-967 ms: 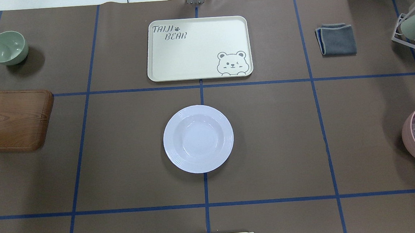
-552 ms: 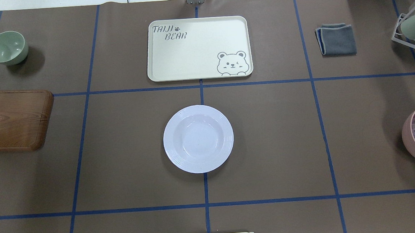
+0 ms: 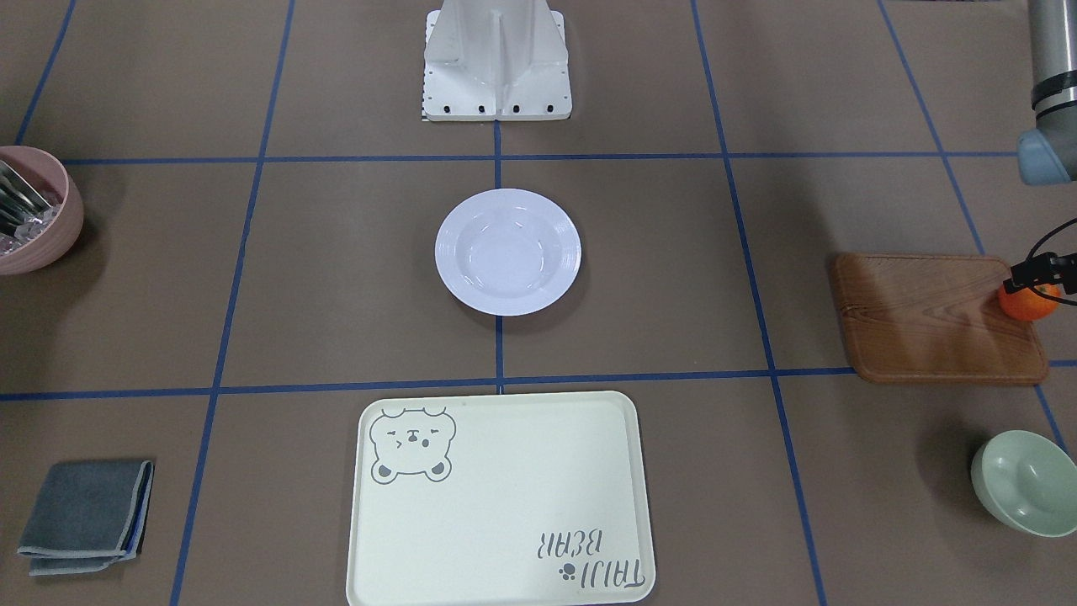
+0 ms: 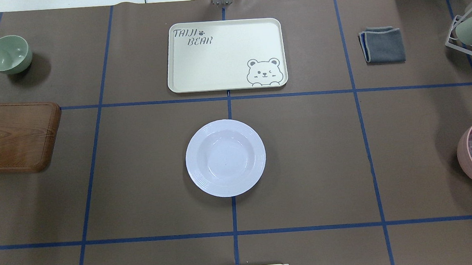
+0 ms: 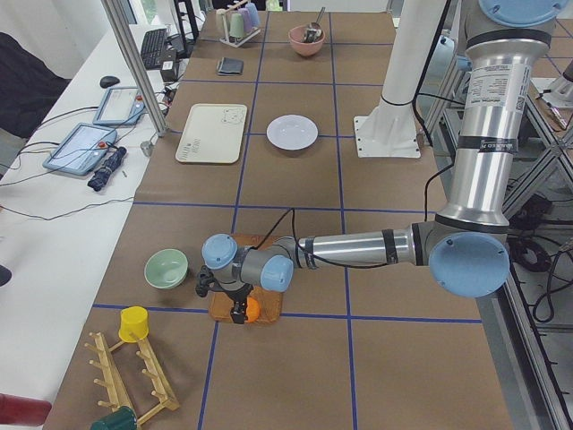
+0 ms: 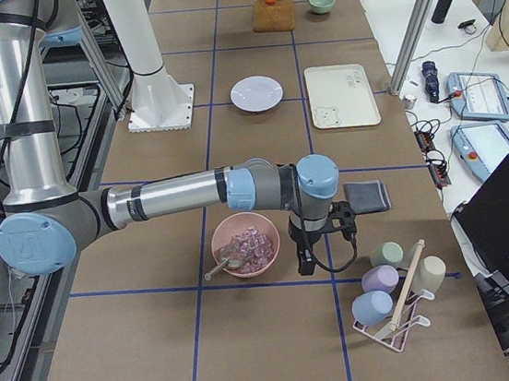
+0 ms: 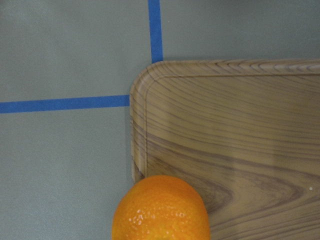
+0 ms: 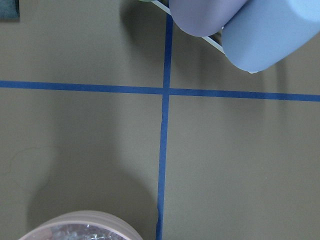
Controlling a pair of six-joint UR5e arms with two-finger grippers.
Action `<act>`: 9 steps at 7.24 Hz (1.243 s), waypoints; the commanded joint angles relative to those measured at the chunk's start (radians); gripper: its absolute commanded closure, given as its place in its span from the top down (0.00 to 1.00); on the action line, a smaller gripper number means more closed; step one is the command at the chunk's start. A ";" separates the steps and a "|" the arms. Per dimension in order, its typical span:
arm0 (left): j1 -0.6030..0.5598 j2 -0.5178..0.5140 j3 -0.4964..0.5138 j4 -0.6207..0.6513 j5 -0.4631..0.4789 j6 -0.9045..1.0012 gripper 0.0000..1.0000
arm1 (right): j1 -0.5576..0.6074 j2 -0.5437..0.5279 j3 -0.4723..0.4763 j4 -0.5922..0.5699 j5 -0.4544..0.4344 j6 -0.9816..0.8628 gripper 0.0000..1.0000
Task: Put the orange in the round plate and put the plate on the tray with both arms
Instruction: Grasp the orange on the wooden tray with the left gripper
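Note:
The orange (image 3: 1028,303) sits at the outer edge of the brown wooden board (image 3: 925,316), near one corner, and fills the bottom of the left wrist view (image 7: 161,210). My left gripper (image 3: 1031,284) points down right over it, its black fingers at the fruit's top. I cannot tell whether they grip it. The white round plate (image 4: 225,157) lies empty at the table's middle. The cream tray (image 4: 226,55) lies empty just beyond it. My right gripper (image 6: 308,263) hangs beside the pink bowl (image 6: 245,245), far from the plate, and it is open and empty.
A pale green bowl (image 4: 8,54) stands at the far left beyond the board (image 4: 11,136). A folded grey cloth (image 4: 383,44) lies at the far right. The pink bowl (image 4: 466,151) holds ice cubes and a utensil. A cup rack (image 6: 392,290) stands next to it.
A faint dark patch at the wooden board's left edge has faded. The plate, the tray and the other things in the overhead view have not moved.

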 commanded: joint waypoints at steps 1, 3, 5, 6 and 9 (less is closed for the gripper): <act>0.003 -0.022 0.039 0.002 0.008 0.000 0.99 | 0.000 0.000 0.000 0.000 0.002 -0.001 1.00; 0.006 -0.032 0.060 0.002 0.009 0.000 0.99 | 0.000 0.000 0.000 0.000 0.015 -0.001 1.00; 0.024 -0.033 0.066 0.003 0.017 -0.002 0.99 | 0.000 -0.001 0.000 0.000 0.019 -0.001 1.00; 0.027 -0.033 0.067 0.003 0.017 -0.002 0.98 | 0.000 -0.001 0.000 0.000 0.020 -0.001 1.00; 0.027 -0.033 0.055 0.005 0.019 0.008 0.06 | 0.002 -0.001 0.009 0.000 0.052 -0.002 1.00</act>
